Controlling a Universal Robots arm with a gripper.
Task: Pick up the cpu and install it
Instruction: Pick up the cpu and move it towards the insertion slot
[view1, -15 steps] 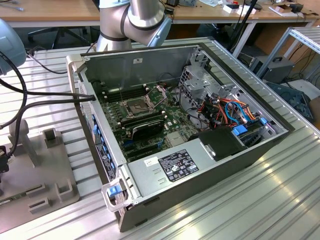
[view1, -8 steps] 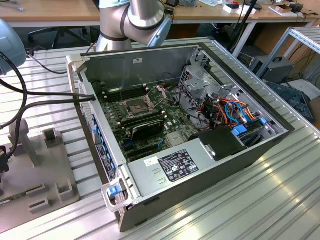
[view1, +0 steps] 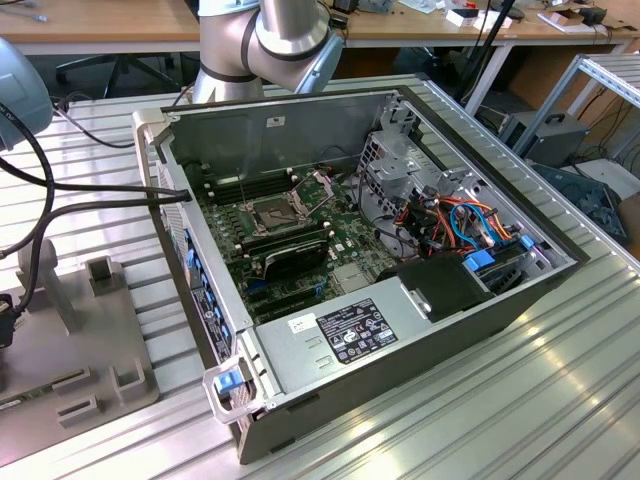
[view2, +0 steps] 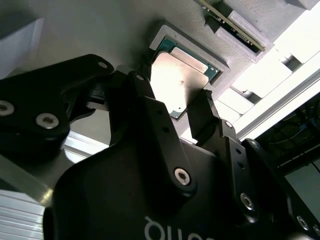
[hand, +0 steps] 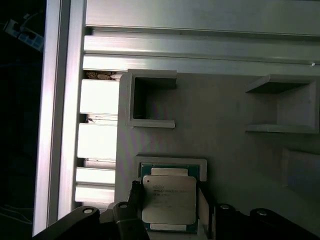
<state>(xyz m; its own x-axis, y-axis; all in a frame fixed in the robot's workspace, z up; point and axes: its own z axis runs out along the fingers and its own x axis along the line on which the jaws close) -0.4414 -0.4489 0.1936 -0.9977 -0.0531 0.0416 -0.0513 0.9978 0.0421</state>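
You are looking at the pick-up station. In the second wrist view the claw (view2: 175, 86) is closing around the cpu (view2: 182, 75). Its two black fingers (view2: 200, 112) are standing on opposite sides of the chip, not yet pressing on it, the jaws standing a little wider than the chip. The cpu is lying flat, pale metal face up, and is sitting in a shallow square recess of the grey fixture (view2: 100, 30). It is not lifted clear of that recess. The first wrist view is confirming this: the cpu (hand: 168, 200) is resting inside the raised grey rim, with a dark fingertip (hand: 135, 192) beside one edge and the other finger a little off the opposite edge. You are also seeing a long thin module (view2: 235, 31) lying in a neighbouring slot of the fixture, just beside the cpu's recess.

In the exterior view the fixture (view1: 100, 340) is lying on the ribbed metal table (view1: 480, 400) at the exterior view's left, beside the open case (view1: 300, 125). The arm (view1: 270, 40) is rising behind the case's far wall. Inside the case the board (view1: 350, 225) is lying flat. The socket (view1: 275, 212) is sitting on it near the far wall, well apart from the fixture and the cpu. Long black memory modules (view1: 290, 252) are standing just in front of the socket, toward the camera.
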